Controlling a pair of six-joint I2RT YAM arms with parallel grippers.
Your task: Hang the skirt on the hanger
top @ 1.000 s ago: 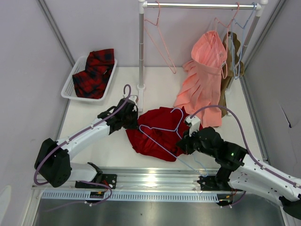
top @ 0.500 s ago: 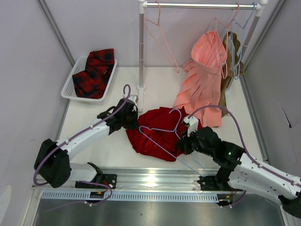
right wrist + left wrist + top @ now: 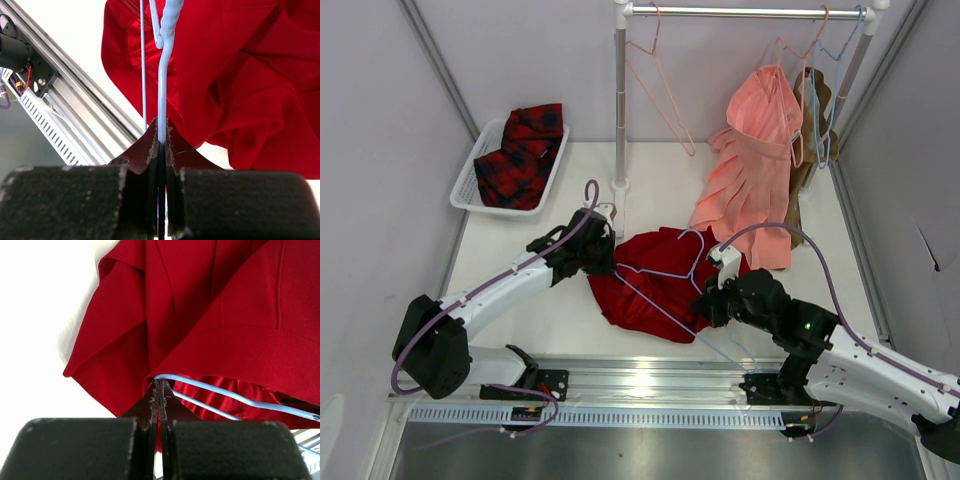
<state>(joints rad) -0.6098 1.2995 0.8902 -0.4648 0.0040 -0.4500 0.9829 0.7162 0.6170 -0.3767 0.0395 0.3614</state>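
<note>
The deep-red skirt (image 3: 650, 295) lies crumpled on the white table between my two arms. The light-blue hanger (image 3: 660, 272) rests across it, hook pointing to the back. My left gripper (image 3: 607, 262) sits at the skirt's left edge. In the left wrist view that gripper (image 3: 160, 382) is shut on the edge of the skirt (image 3: 200, 300), where the fabric wraps over the hanger's (image 3: 235, 399) corner. My right gripper (image 3: 703, 303) is at the skirt's right side. In the right wrist view it (image 3: 161, 132) is shut on the hanger's wire (image 3: 163, 90) above the skirt (image 3: 250, 75).
A white basket (image 3: 463, 185) at the back left holds a red-and-black plaid garment (image 3: 520, 150). A clothes rack (image 3: 620, 100) at the back carries pink hangers (image 3: 660, 90) and a salmon-pink pleated skirt (image 3: 755, 160). A metal rail (image 3: 640, 385) runs along the near edge.
My right gripper has edged slightly left with the hanger, carrying its hook a little towards the left gripper. The left arm has barely moved.
</note>
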